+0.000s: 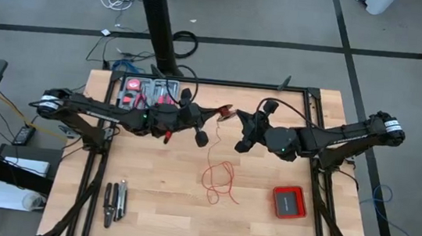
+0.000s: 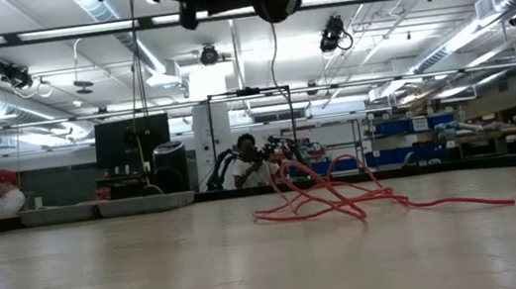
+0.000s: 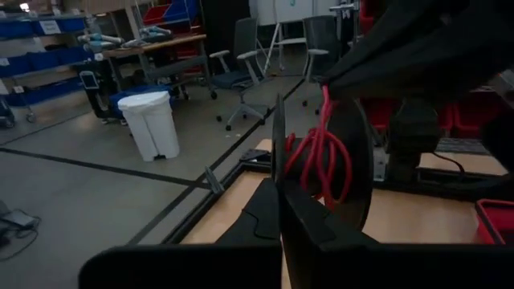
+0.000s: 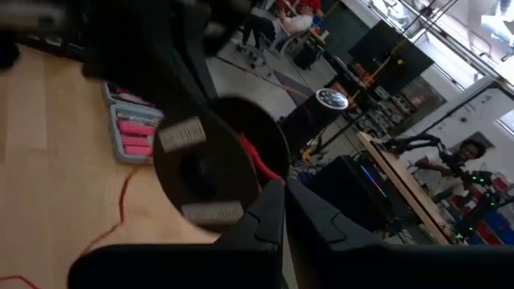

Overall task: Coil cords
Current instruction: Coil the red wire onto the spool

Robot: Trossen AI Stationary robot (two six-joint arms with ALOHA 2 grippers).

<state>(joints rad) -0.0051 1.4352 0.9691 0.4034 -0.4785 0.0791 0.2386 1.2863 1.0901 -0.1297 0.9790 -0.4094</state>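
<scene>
Bare pale wooden desk (image 1: 154,206) is lying open across the near middle. Loose loops of thin red wire (image 1: 220,180) are cluttering the centre, a flat red square box (image 1: 289,202) is blocking the right, and dark metal pliers (image 1: 115,203) are occupying the left.

Even overhead light; table (image 1: 154,206) is lit flatly, shadows faint. In the low view, glare is thrown by ceiling strip lights (image 2: 221,12); the arm parts above are reduced to silhouette, the near tabletop is soft. Both wrist views are smeared by blur; the spool (image 4: 213,172) and near fingers are rendered dark, unfocused.
</scene>
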